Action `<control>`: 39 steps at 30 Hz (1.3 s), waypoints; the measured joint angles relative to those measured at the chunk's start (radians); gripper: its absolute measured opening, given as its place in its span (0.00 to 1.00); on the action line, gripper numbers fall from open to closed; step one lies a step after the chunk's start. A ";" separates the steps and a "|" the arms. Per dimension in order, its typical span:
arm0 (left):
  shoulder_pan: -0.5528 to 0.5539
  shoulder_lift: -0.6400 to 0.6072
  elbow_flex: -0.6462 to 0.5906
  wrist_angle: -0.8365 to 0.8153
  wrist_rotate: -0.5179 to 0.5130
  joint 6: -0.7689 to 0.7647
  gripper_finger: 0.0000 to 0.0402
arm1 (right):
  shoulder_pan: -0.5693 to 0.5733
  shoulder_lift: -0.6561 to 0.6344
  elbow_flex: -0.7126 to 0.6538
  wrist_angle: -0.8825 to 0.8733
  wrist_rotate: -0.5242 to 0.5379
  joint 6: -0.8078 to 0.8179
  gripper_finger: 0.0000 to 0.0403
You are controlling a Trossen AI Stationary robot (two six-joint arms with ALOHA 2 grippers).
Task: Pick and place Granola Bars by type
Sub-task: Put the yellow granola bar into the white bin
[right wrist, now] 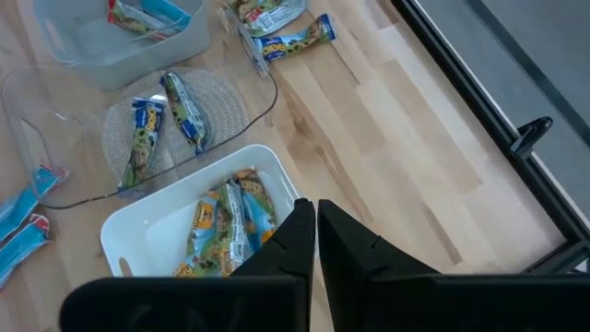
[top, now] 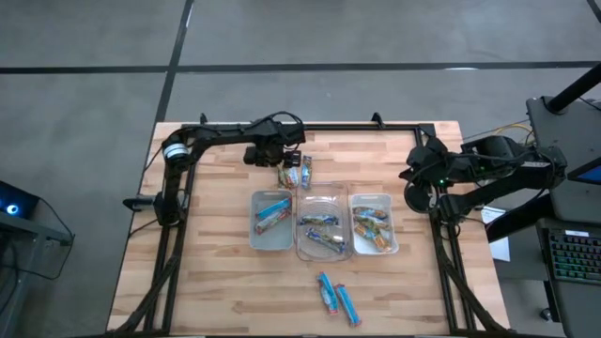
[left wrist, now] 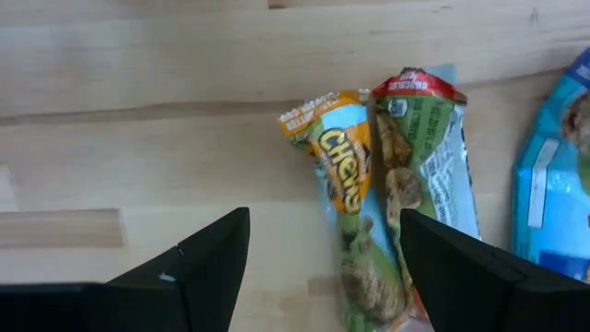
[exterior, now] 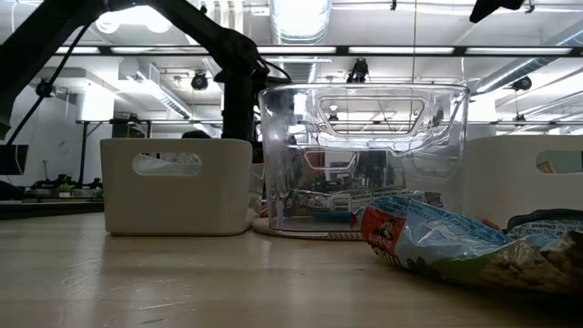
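Observation:
My left gripper [left wrist: 323, 242] is open and hovers over a small cluster of granola bars [top: 296, 174] lying flat near the table's far edge. Between its fingers lies an orange-and-green bar [left wrist: 346, 184], with a red-and-green bar [left wrist: 426, 152] right beside it and a blue bar [left wrist: 558, 184] further off. I see no touch. More bars lie in the three trays: the left tray [top: 255, 235], the clear middle tray [top: 302, 252] and the right white tray [top: 355, 199]. Two blue bars [top: 336, 297] lie near the table's front. My right gripper [right wrist: 313, 231] is shut and waits at the right edge.
The three trays stand in a row at mid-table, just nearer than the cluster. The clear tray [exterior: 364, 159] sits on a round woven mat [right wrist: 221, 115]. A black frame rail [top: 347, 127] runs along the far edge. Bare wood lies left of the trays.

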 joint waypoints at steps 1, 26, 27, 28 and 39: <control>0.000 0.000 -0.008 0.015 0.000 -0.008 0.65 | 0.000 0.001 0.000 0.001 0.001 -0.007 0.02; 0.000 0.000 -0.116 0.123 0.011 -0.087 0.62 | 0.000 0.001 0.000 0.006 0.002 -0.038 0.02; 0.000 0.000 -0.116 0.120 0.011 -0.085 0.62 | 0.000 0.001 0.000 0.006 0.002 -0.038 0.02; 0.000 0.000 -0.116 0.119 0.011 -0.080 0.61 | 0.000 0.001 0.000 0.006 0.002 -0.038 0.02; 0.000 0.000 -0.131 0.131 0.012 -0.081 0.58 | 0.000 0.001 0.000 0.013 0.001 -0.038 0.02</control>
